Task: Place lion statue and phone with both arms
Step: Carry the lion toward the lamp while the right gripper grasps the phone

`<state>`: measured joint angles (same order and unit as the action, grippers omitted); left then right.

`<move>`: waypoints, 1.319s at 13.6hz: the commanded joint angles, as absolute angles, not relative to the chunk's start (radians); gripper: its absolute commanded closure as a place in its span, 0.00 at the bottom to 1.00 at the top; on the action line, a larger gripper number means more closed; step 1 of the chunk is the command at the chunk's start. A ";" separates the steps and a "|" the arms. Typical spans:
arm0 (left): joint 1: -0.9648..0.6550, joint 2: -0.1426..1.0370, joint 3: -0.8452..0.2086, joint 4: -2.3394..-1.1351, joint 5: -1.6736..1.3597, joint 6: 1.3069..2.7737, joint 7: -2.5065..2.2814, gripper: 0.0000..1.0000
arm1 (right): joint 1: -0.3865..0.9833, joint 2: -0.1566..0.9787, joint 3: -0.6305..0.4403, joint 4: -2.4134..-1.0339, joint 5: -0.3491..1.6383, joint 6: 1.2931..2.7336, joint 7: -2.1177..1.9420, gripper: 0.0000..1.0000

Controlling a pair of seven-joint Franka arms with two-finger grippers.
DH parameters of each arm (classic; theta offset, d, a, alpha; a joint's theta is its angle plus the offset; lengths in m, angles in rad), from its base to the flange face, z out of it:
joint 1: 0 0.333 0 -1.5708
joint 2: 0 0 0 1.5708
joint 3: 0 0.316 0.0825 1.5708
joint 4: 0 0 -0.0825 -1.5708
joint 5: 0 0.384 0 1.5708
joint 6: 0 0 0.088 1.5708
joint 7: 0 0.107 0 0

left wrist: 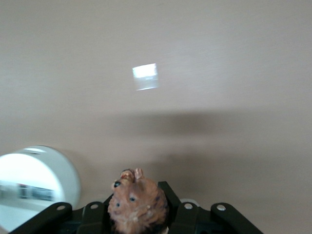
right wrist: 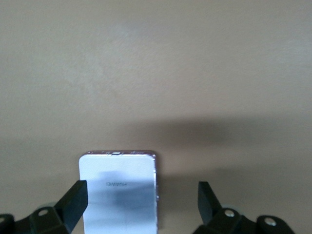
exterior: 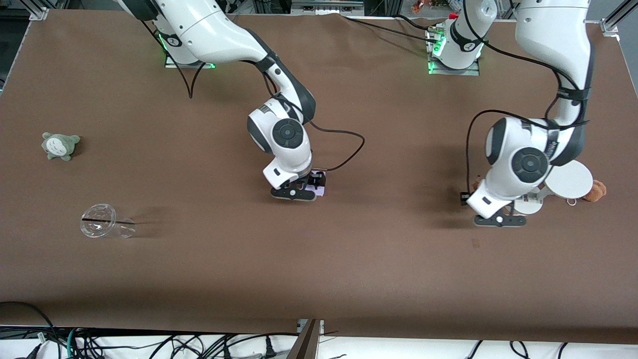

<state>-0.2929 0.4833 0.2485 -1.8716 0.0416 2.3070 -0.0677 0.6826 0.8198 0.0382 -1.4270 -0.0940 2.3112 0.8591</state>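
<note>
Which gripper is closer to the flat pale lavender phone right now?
Right. The right gripper is down over the phone, fingers open astride it. The left gripper, at the left arm's end of the table, grips the reddish-brown lion statue.

The phone (right wrist: pixel 119 195) bears small mirrored lettering, apparently "HUAWEI".

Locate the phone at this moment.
In the front view, the phone lies mid-table under the right end effector. The right wrist view shows it between that end effector's open fingers, nearer one finger.
</note>
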 commanded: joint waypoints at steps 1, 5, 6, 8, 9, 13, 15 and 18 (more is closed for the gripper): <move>-0.293 0.520 0.282 -1.923 0.029 2.432 -0.006 1.00 | 0.707 0.850 0.028 -1.404 -0.129 2.348 0.887 0.00; -0.296 0.575 0.290 -1.948 -0.076 2.560 -0.003 1.00 | 0.718 0.874 0.028 -1.402 -0.130 2.404 0.908 0.00; -0.299 0.577 0.290 -1.947 -0.093 2.560 -0.003 1.00 | 0.718 0.880 0.028 -1.402 -0.130 2.413 0.908 0.00; -0.301 0.580 0.290 -1.941 -0.097 2.562 -0.003 1.00 | 0.724 0.890 0.028 -1.402 -0.132 2.430 0.908 0.00; -0.301 0.586 0.290 -1.940 -0.104 2.572 -0.003 1.00 | 0.727 0.890 0.028 -1.402 -0.132 2.433 0.910 0.00; -0.319 0.618 0.290 -1.944 -0.129 2.629 -0.003 0.98 | 0.730 0.902 0.026 -1.402 -0.146 2.441 0.910 0.00; -0.324 0.620 0.290 -1.942 -0.127 2.629 -0.003 0.75 | 0.729 0.904 0.022 -1.402 -0.147 2.442 0.902 0.22; -0.331 0.615 0.290 -1.945 -0.120 2.629 -0.003 0.00 | 0.726 0.899 -0.001 -1.401 -0.167 2.442 0.878 0.64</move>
<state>-0.3178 0.6206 0.2792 -1.9427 -0.0969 2.6213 -0.0310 0.7201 0.8865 0.0196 -1.4227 -0.1415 2.4348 0.8833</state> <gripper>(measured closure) 0.559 0.172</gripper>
